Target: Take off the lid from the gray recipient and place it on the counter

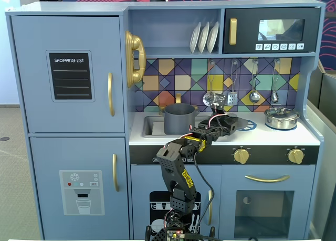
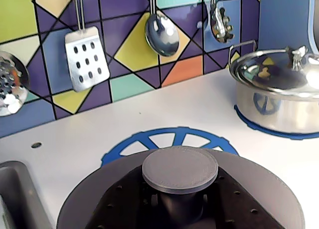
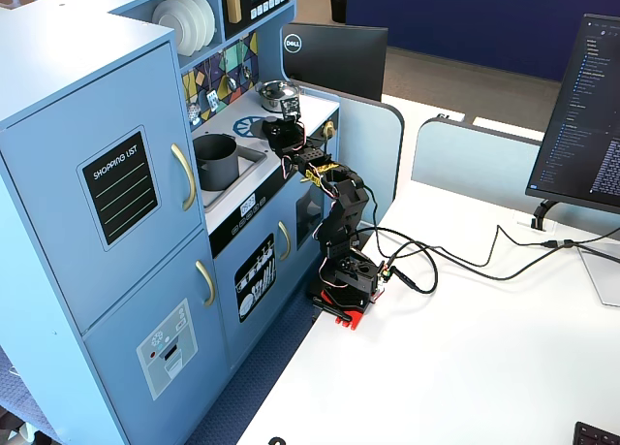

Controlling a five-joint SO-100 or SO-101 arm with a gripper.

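The dark gray lid (image 2: 264,194) is in my gripper (image 2: 179,201), whose black jaws are shut round the stem under its round knob (image 2: 179,168). The lid sits low over the blue burner ring (image 2: 172,136) on the white counter (image 2: 149,112); I cannot tell whether it touches. In a fixed view the gripper (image 1: 230,123) with the lid is to the right of the gray recipient (image 1: 178,118), which stands open in the sink. In another fixed view the open gray pot (image 3: 215,161) is left of the gripper (image 3: 284,135).
A shiny steel pot with its lid (image 2: 279,97) stands on the counter's right (image 1: 281,117). A spatula (image 2: 87,52), a ladle (image 2: 162,33) and other utensils hang on the tiled back wall. The sink's edge (image 2: 15,189) is at the lower left.
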